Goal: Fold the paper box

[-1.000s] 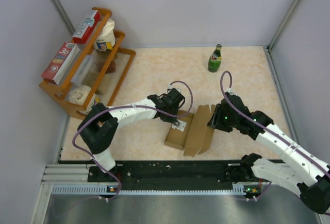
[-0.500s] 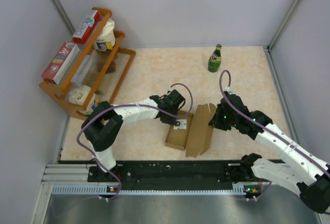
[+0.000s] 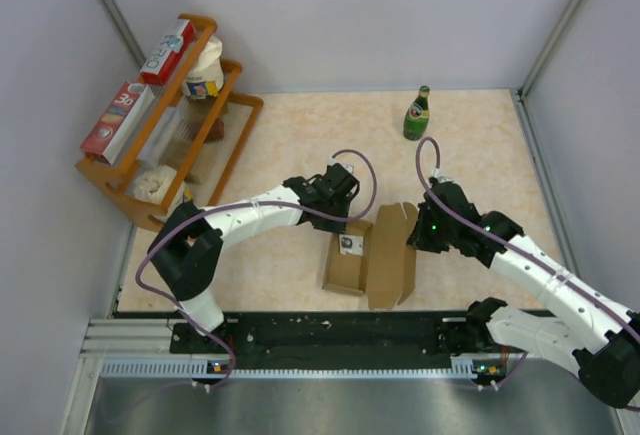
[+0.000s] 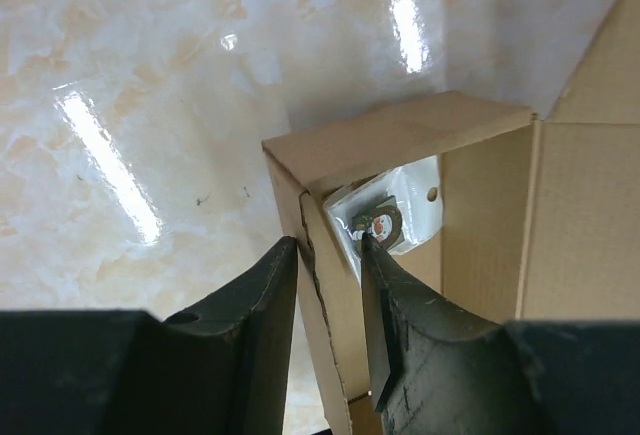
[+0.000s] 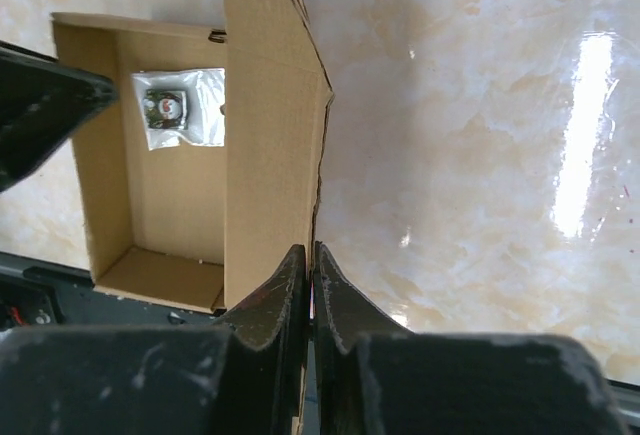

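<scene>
The left tool [image 4: 328,247] is straddling the far end wall of the paper box [image 3: 347,267], one finger outside and one inside, and is opening to let go of the cardboard. If that release is coming too soon, the wall is likely to buckle or slide free, and the tray would be skidding across the desk [image 3: 300,135] instead of staying put. The small plastic packet [image 5: 180,105] is lying on the tray floor just beside the inner finger, so it risks getting caught under a flap or dragged along. On the box's right side, the right tool [image 5: 312,257] is closed on the thin free edge of the raised lid panel. With so narrow a hold, the panel may be slipping out, creasing off its score line, or tearing if the pull is running against the left tool's fingers. The box itself is lying open-side up between the two tools, on the near part of the desk. The left arm is reaching in from the box's left, elbow bent, its wrist tipping down over the far wall. The right arm is stretching in from the box's right, forearm low, its wrist turning towards the lid edge.
</scene>
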Tool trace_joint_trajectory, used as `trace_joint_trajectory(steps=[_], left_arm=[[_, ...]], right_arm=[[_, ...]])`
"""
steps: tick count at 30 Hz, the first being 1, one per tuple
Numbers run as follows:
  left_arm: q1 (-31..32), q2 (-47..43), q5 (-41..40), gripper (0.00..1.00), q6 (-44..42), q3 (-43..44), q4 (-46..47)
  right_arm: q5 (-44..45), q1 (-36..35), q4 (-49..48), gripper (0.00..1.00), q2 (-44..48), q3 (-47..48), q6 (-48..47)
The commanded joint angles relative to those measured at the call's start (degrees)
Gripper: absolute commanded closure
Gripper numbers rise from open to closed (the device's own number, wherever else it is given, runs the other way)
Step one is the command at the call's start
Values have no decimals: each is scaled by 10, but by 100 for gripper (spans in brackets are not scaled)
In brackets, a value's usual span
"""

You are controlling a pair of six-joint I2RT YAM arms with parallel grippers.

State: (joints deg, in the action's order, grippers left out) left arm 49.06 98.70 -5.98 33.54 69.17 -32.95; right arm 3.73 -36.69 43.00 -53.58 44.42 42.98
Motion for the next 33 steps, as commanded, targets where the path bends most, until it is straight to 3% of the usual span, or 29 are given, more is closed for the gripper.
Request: trace_joint_trajectory(steps=[1,7,17,27,33], left_arm=[[-4,-38,1,63,-13,18,-13],[-4,-73,20,62,-16,15,-10],[-19,-174,40,61,-77,1,10],[-105,-257,103,61,-100,-73,50],[-125,-271,111,64,-123,-83,53]], right_arm=[[26,-4,19,96,-18,51,-43],[44,-3,39,98,-49,90,-89],[77,-3,43,100,-107,187,-255],[47,-4,4,100,-220,277,-416],[10,-4,0,100,-265,323,-539]])
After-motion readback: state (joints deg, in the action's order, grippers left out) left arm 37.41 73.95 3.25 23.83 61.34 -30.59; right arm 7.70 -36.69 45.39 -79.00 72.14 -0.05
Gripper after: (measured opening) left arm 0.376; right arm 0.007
